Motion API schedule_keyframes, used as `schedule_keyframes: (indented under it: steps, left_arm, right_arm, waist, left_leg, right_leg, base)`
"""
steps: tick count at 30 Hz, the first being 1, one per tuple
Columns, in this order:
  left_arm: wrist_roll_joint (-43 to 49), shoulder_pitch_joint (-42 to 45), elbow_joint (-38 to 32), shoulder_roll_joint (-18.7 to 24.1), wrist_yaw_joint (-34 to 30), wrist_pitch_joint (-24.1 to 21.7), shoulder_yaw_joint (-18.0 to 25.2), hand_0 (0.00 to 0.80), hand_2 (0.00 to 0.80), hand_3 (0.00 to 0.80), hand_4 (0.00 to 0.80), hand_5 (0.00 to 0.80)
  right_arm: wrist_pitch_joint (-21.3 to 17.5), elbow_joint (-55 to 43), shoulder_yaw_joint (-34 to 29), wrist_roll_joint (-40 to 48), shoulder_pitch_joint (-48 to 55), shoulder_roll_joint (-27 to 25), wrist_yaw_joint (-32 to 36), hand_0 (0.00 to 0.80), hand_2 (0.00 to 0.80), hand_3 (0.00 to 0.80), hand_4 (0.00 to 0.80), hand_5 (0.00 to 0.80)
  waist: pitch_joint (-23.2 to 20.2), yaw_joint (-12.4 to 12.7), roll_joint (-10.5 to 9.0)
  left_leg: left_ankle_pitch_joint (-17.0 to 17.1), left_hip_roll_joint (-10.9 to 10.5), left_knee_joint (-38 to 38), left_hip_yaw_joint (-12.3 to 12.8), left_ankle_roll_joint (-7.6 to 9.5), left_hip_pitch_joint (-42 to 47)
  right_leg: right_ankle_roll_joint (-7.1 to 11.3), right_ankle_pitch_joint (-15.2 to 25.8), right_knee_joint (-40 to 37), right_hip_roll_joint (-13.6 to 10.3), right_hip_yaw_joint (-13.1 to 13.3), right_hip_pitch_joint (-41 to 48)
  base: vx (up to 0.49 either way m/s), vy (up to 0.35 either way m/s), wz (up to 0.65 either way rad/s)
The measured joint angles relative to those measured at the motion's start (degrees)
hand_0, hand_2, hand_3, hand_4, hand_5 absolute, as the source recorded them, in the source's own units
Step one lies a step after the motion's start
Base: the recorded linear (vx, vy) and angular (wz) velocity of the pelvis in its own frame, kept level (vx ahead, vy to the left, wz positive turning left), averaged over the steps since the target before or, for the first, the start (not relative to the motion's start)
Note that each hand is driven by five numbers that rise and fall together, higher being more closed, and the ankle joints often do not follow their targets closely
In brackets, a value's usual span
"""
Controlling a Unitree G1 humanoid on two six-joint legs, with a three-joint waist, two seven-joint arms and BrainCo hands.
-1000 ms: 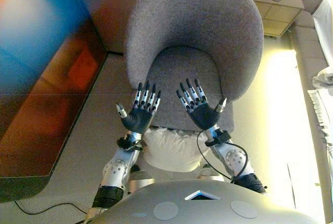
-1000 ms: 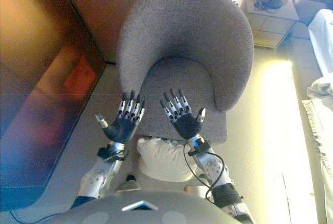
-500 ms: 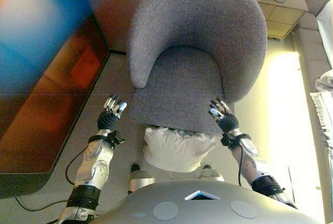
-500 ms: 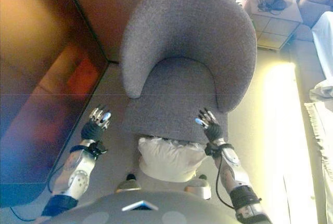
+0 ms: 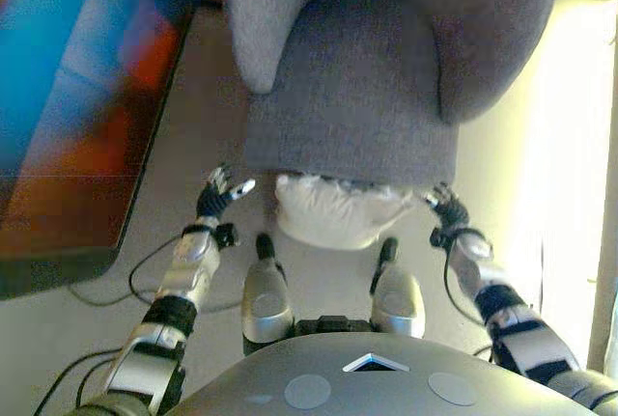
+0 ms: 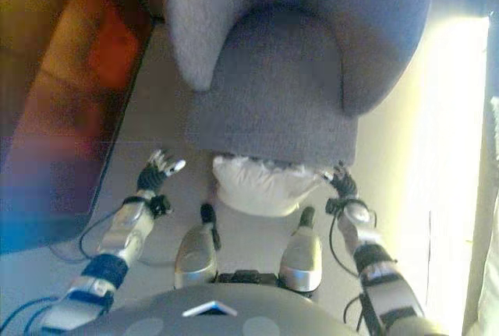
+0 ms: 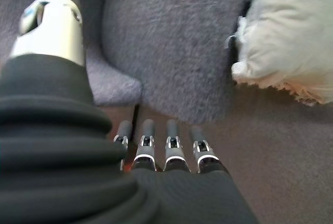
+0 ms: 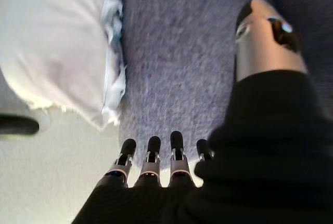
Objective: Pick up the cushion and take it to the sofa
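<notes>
Since a moment before, the fingers (image 7: 156,143) had dropped from over the chair seat to beside the cushion, the left hand (image 5: 218,196) and right hand (image 5: 445,208) both loose and holding nothing, either side of the white cushion (image 5: 338,211) against the grey armchair (image 5: 352,88). The cushion might have slipped, because the hands were apart from it. Only the wrist views showed its frilly edge.

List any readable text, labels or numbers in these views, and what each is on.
None readable.
Grey armchair: plain fabric, no label visible.
White cushion: no tag or print visible.
Screen: only blurred colour, no legible characters.
Left robot hand and right robot hand: no markings can be made out.
</notes>
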Motion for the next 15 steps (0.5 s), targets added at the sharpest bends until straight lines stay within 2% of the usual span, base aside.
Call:
schedule_keyframes:
  steps: [4, 7, 15]
  left_arm:
    - [0.0, -7.7, 1.9, 0.5, 3.8, -2.0, -1.4, 0.0, 0.0, 0.0, 0.0, 0.0]
    - [0.0, -11.1, 2.5, 0.6, 5.0, -2.3, -1.7, 0.0, 0.0, 0.0, 0.0, 0.0]
    - [0.1, -14.0, 4.6, 0.6, 6.9, -2.2, -2.2, 0.0, 0.0, 0.0, 0.0, 0.0]
  right_arm:
    - [-0.6, 3.6, 0.0, 0.0, -6.9, -0.6, -2.1, 0.0, 0.0, 0.0, 0.0, 0.0]
    - [-0.6, 4.3, 0.4, 0.1, -10.4, -0.6, -2.6, 0.0, 0.0, 0.0, 0.0, 0.0]
    - [-0.6, 4.7, 1.2, 2.4, -14.6, -1.0, -2.0, 0.0, 0.0, 0.0, 0.0, 0.0]
  waist:
    - [4.7, 0.0, 0.19]
    - [7.7, 0.0, 0.65]
    - [9.0, -0.2, 0.39]
  left_leg:
    - [-3.0, -0.2, 10.3, -1.9, 1.22, -11.8]
    - [-4.8, -0.1, 17.5, -3.5, 1.81, -18.2]
    - [-10.7, 0.4, 35.0, -9.0, 0.33, -30.8]
  right_leg:
    - [-0.02, -2.5, 10.8, -1.7, 2.9, -12.2]
    - [-0.14, -5.1, 18.9, -2.0, 5.2, -18.8]
    - [-0.96, -14.9, 40.9, -2.6, 9.1, -32.4]
  base:
    - [-0.202, 0.032, 0.01]
    - [-0.16, -0.034, 0.06]
    - [-0.046, -0.024, 0.09]
